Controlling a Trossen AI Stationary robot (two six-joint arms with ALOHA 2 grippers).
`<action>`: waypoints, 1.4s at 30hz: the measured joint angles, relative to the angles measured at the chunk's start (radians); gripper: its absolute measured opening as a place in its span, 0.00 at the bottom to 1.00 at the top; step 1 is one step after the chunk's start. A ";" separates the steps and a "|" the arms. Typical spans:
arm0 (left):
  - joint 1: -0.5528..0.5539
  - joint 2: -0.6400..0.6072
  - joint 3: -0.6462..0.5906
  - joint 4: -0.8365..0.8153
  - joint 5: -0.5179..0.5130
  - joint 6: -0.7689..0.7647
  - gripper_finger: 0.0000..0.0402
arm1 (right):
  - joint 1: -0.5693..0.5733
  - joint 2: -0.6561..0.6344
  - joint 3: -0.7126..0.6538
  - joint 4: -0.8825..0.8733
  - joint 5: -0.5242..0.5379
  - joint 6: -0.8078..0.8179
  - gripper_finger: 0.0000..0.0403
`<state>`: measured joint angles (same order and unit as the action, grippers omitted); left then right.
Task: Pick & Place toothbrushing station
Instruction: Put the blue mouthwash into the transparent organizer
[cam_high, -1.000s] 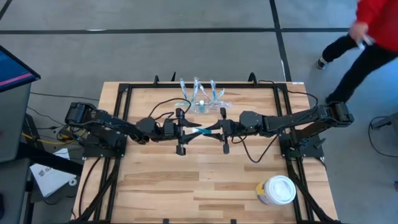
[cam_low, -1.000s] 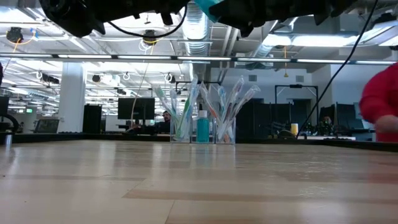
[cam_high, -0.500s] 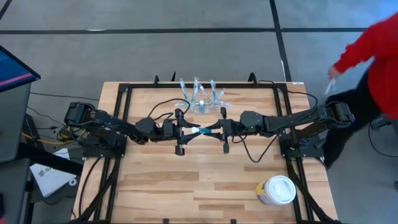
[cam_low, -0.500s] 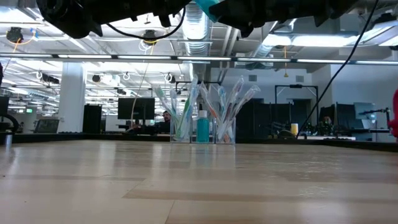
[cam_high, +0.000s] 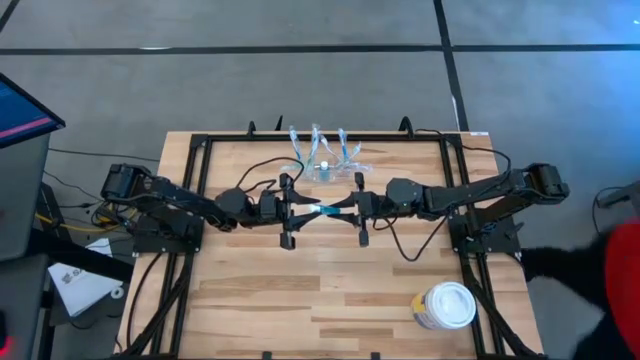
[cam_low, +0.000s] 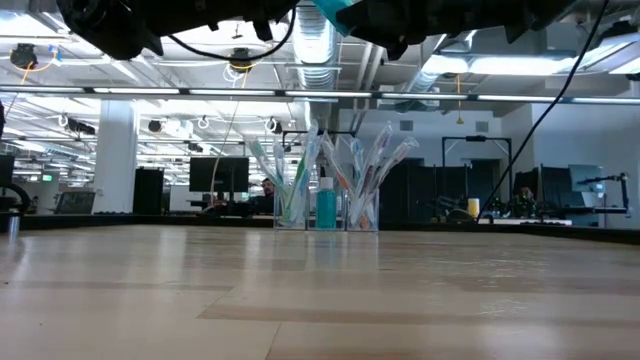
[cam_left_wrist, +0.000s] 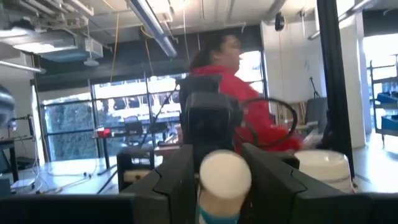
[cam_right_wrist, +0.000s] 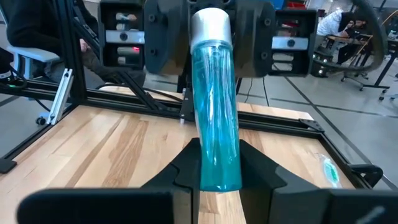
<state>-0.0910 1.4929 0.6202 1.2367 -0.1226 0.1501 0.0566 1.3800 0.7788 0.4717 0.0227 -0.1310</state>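
Both grippers are meeting above mid-table — right gripper (cam_high: 347, 208) clamping an end of a teal bottle (cam_right_wrist: 216, 118), left gripper still part open around the cap end. The station (cam_high: 322, 160) is sitting at the far edge.

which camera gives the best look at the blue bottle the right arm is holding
The right wrist view: the blue bottle runs its full length there. The high view shows a sliver between the left gripper and right gripper; the left wrist view shows its cap.
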 joint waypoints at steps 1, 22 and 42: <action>0.000 -0.005 -0.005 -0.008 0.000 0.000 0.33 | 0.000 0.000 0.000 0.000 0.000 0.000 0.16; 0.000 -0.021 -0.041 0.011 0.000 -0.023 0.21 | -0.001 -0.001 0.000 0.012 0.003 -0.006 0.16; 0.000 -0.021 -0.041 0.020 0.002 -0.080 0.21 | -0.013 0.000 -0.002 -0.027 0.003 0.004 0.48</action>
<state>-0.0906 1.4723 0.5797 1.2563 -0.1210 0.0697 0.0440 1.3800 0.7773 0.4450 0.0259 -0.1270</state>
